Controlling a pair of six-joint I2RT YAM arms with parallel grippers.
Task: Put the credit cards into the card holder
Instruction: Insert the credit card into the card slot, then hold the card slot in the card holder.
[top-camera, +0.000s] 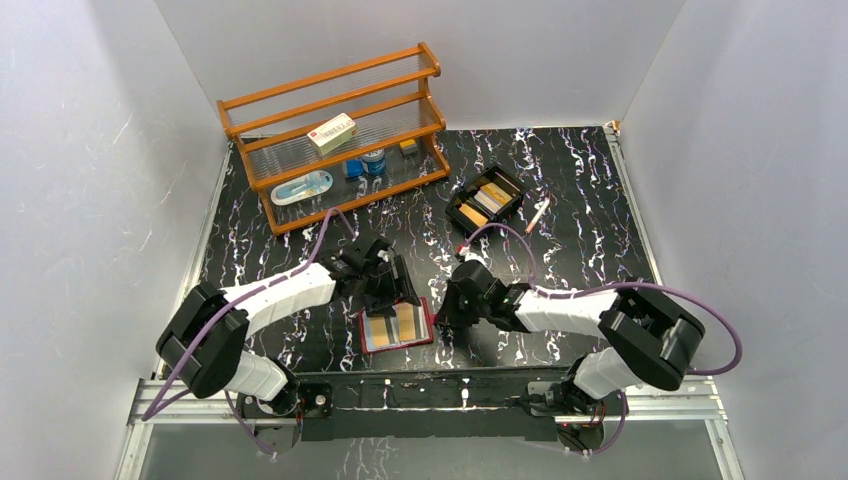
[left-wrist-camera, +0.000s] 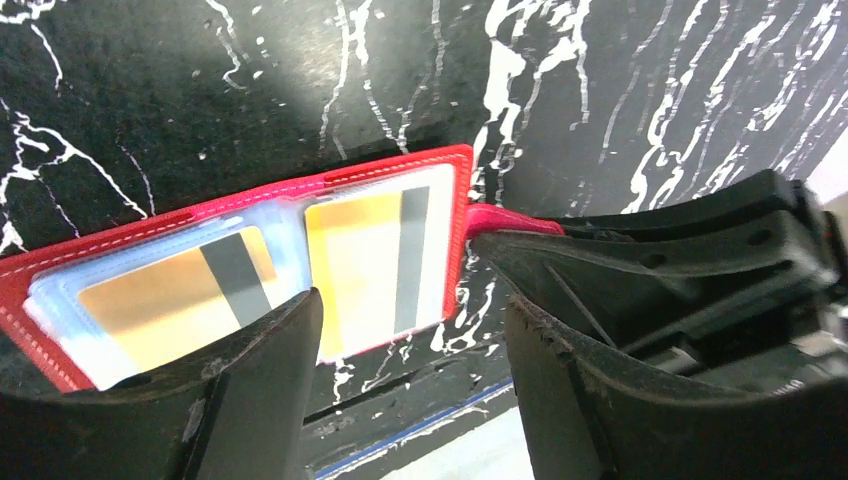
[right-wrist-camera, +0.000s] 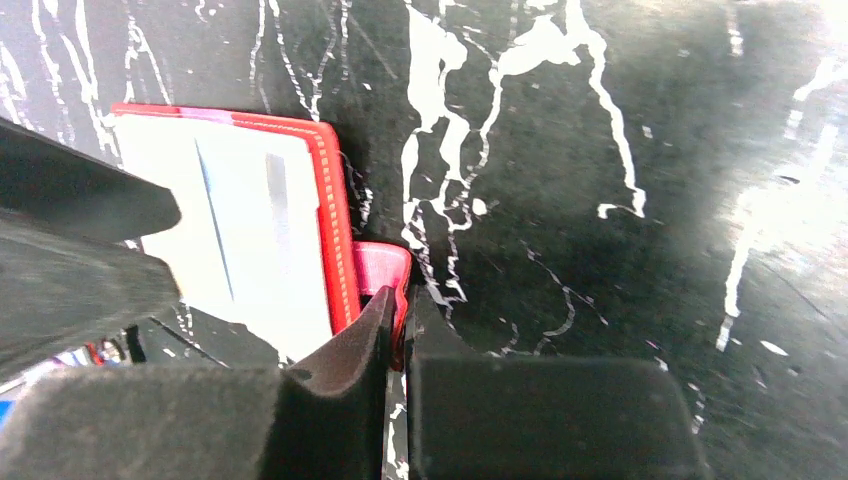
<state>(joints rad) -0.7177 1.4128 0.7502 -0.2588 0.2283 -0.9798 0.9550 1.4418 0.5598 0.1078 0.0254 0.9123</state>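
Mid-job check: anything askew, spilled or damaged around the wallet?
Nothing spilled or damaged. The red leather-look folding wallet lies open, slightly askew, gold plastic cards inside. The right gripper pinches its snap tab; the left gripper hangs open above.

I have both arms folded in low, their wrists nearly meeting in the middle. My left arm (top-camera: 280, 292) reaches rightward, and the left gripper (left-wrist-camera: 410, 390) points down with its jaws spread wide, touching nothing. My right arm (top-camera: 570, 308) reaches leftward from a bent elbow, and the right gripper (right-wrist-camera: 400, 325) is pinched closed on the snap tab (right-wrist-camera: 380, 265) of the card holder (right-wrist-camera: 335, 200).
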